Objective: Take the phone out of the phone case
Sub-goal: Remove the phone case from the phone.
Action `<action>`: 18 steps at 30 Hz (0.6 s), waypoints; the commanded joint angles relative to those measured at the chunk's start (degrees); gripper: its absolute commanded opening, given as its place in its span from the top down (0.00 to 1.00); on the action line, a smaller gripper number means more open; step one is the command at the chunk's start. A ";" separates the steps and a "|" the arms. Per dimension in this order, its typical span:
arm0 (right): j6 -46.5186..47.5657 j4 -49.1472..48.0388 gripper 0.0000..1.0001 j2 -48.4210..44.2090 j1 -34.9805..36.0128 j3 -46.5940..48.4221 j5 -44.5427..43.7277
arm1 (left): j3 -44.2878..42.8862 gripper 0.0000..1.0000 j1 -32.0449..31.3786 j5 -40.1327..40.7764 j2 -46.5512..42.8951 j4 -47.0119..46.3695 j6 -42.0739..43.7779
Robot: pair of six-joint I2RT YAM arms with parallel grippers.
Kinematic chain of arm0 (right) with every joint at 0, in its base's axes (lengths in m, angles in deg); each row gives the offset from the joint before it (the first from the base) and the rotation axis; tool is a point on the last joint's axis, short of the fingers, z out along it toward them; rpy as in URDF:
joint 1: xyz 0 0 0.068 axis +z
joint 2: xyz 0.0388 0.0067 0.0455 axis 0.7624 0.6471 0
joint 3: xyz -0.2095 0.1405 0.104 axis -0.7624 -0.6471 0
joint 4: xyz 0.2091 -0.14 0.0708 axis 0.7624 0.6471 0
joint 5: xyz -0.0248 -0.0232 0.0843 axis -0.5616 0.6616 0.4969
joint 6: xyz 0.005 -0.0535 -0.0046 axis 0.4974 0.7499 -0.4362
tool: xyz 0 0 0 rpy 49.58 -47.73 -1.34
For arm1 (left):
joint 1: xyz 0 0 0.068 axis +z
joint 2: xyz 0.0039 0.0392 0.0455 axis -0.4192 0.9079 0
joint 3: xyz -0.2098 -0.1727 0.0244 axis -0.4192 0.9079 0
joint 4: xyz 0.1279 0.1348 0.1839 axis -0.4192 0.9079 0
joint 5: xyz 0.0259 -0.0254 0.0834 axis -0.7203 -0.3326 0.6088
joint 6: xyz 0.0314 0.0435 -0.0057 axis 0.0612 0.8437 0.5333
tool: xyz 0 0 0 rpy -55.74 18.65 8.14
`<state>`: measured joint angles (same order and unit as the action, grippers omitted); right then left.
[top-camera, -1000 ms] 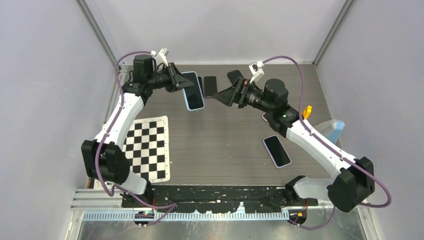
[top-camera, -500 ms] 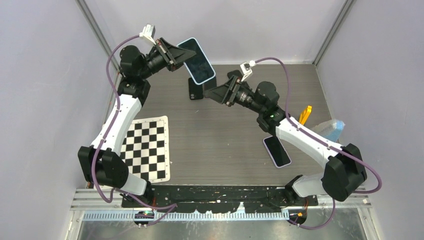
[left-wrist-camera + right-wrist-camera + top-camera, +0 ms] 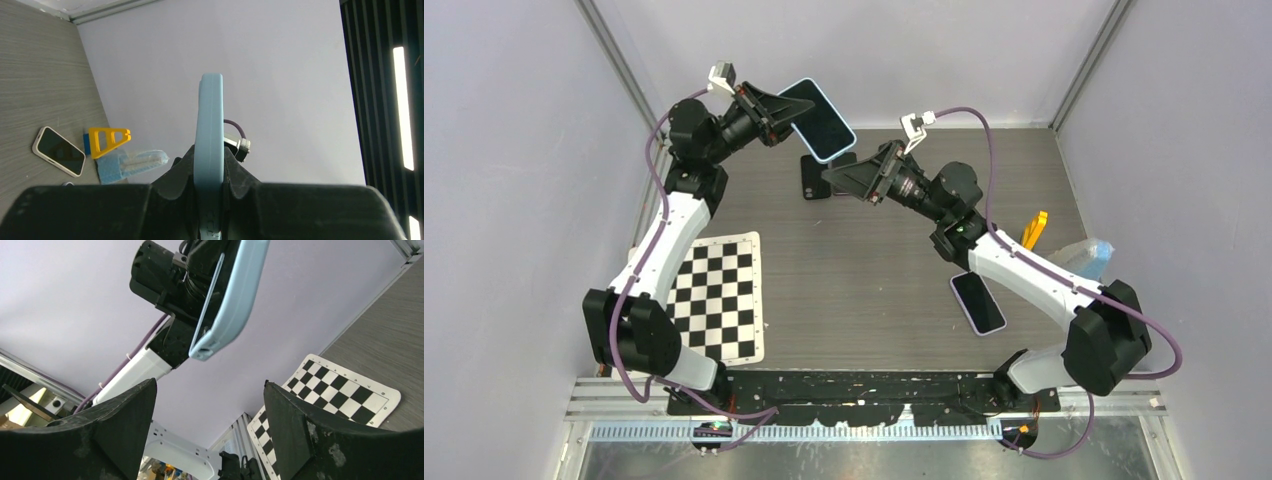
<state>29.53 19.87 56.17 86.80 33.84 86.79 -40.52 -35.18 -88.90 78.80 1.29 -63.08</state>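
Observation:
The phone in its light blue phone case (image 3: 822, 118) is held up off the table at the back, screen facing up and tilted. My left gripper (image 3: 788, 113) is shut on the case's left end. In the left wrist view the case (image 3: 210, 120) stands edge-on between the two black fingers, with the left gripper (image 3: 210, 159) pinching it. My right gripper (image 3: 832, 180) hangs open just below and right of the phone, apart from it. From the right wrist, the case (image 3: 235, 295) floats above the open right gripper (image 3: 209, 385), with nothing between the fingers.
A dark phone (image 3: 815, 180) lies on the table under the raised one. Another phone (image 3: 977, 302) lies front right. A yellow piece (image 3: 1035, 224) and a blue packet (image 3: 1092, 256) sit at the right wall. A checkerboard sheet (image 3: 719, 295) lies front left.
The left arm lifted the cased phone from the table and tipped it up. The right arm swung left and rose toward it, its jaws still wide apart.

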 commanded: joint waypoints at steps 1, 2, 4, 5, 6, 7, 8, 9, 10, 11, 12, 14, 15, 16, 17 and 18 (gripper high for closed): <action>-2.63 -4.44 0.21 1.80 -0.08 3.84 -2.69 | 0.02 1.00 0.02 0.39 -2.40 -5.64 -1.97; -3.15 -4.42 0.23 2.13 -0.06 4.49 -2.77 | 0.23 1.00 0.02 0.39 -2.59 -5.38 -1.77; -3.67 -4.60 0.31 2.83 -0.04 5.23 -2.74 | 0.59 1.00 -0.02 0.37 -2.84 -5.21 -1.49; -3.78 -4.72 0.36 3.18 -0.08 5.43 -2.77 | 0.82 1.00 -0.03 0.43 -3.00 -5.16 -1.44; -3.92 -4.78 0.38 3.30 -0.06 5.75 -2.78 | 1.05 1.00 -0.03 0.50 -3.21 -5.06 -1.33; -3.95 -4.83 0.42 3.68 -0.04 5.90 -2.88 | 1.16 1.00 -0.03 0.52 -3.36 -4.85 -1.16; -4.12 -4.75 0.45 3.81 -0.04 6.20 -2.83 | 1.29 1.00 0.02 0.54 -3.61 -4.47 -0.97; -4.38 -4.82 0.51 4.09 -0.03 6.31 -2.76 | 1.40 1.00 -0.03 0.65 -3.82 -4.04 -0.73; -4.44 -4.92 0.54 4.28 -0.03 6.39 -2.73 | 1.47 1.00 0.01 0.67 -3.98 -3.38 -0.47; -4.55 -5.02 0.60 4.54 -0.03 6.36 -2.56 | 1.49 1.00 0.02 0.63 -4.20 -2.61 -0.19; -4.61 -5.02 0.63 4.59 -0.03 6.35 -2.54 | 1.44 1.00 -0.02 0.56 -4.40 -1.77 0.17; -4.59 -4.88 0.69 4.79 -0.03 6.14 -2.78 | 1.46 1.00 -0.04 0.54 -4.85 0.37 0.79; -4.70 -4.81 0.72 4.82 -0.06 5.91 -3.12 | 1.36 1.00 0.02 0.54 -5.07 1.37 1.25; -4.73 -4.79 0.75 4.82 -0.05 5.85 -3.31 | 1.41 1.00 0.02 0.54 -5.27 2.44 1.58; -4.71 -4.63 0.77 4.82 -0.01 5.75 -3.71 | 1.47 1.00 -0.02 0.54 -5.57 3.42 1.65; -4.69 -4.35 0.81 4.85 -0.02 5.73 -4.00 | 1.64 1.00 0.02 0.61 -5.79 3.93 1.72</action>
<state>24.54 17.84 60.85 86.82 37.62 84.78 -38.24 -35.15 -87.88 77.66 4.94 -62.18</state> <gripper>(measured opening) 0.250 0.157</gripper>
